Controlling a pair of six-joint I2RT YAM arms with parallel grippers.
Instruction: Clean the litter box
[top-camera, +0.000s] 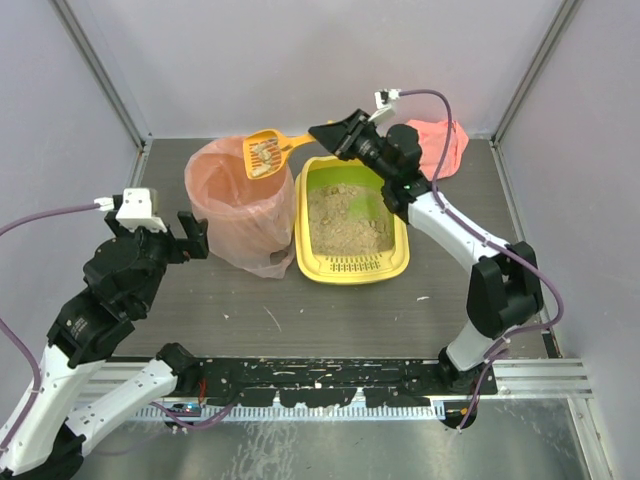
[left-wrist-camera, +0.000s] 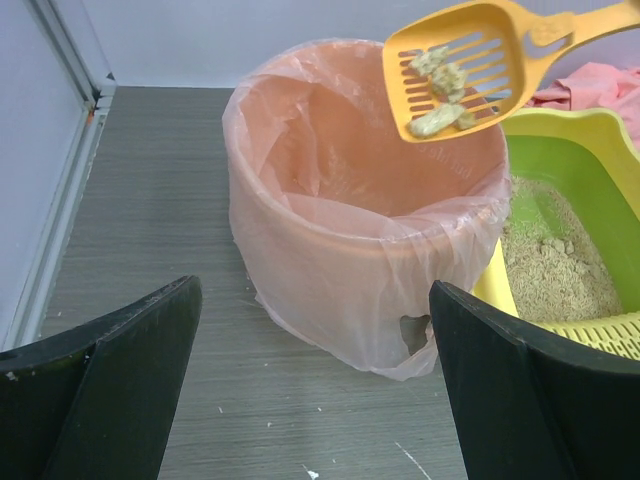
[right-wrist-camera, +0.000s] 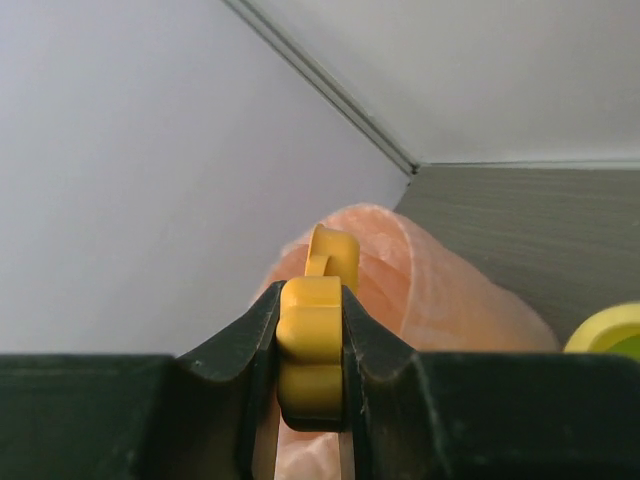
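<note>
Upper centre, the right end effector (top-camera: 320, 133) grasps the loaded scoop (top-camera: 264, 153) above the pink-lined bin (top-camera: 235, 210) beside the litter box (top-camera: 352, 265); the left end effector (top-camera: 194, 236) is released.

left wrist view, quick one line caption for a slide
An orange scoop carrying clumps hovers over the pink-bagged bin, litter box at right, open left gripper framing the foreground.

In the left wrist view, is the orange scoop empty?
No, the scoop carries several beige clumps on its slotted blade, above the pink-lined bin.
</note>
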